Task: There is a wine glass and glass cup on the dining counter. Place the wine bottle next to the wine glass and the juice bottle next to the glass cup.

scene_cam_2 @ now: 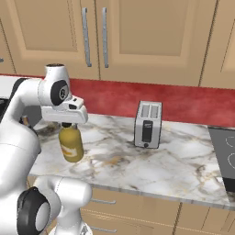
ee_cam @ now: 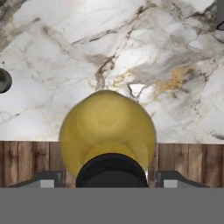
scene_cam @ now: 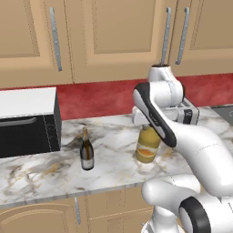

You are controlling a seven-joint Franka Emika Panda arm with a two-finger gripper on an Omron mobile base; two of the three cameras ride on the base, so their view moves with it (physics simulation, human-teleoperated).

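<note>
Hand: your hand (ee_cam: 109, 178) is open around the juice bottle's black cap, fingers (ee_cam: 168, 178) either side
Juice bottle: upright, on the marble tabletop (scene_cam: 41, 173)
Wine bottle (scene_cam: 86, 151): standing near the microwave (scene_cam: 27, 120)

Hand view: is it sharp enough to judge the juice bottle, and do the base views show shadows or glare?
Hand view: the juice bottle looks soft-edged up close, the marble counter beyond is crisper, no glare. Left base view: faint dark patches lie at the foot of the wine bottle; the arm hides the juice bottle's neck. Right base view: even light, the toaster clear.
</note>
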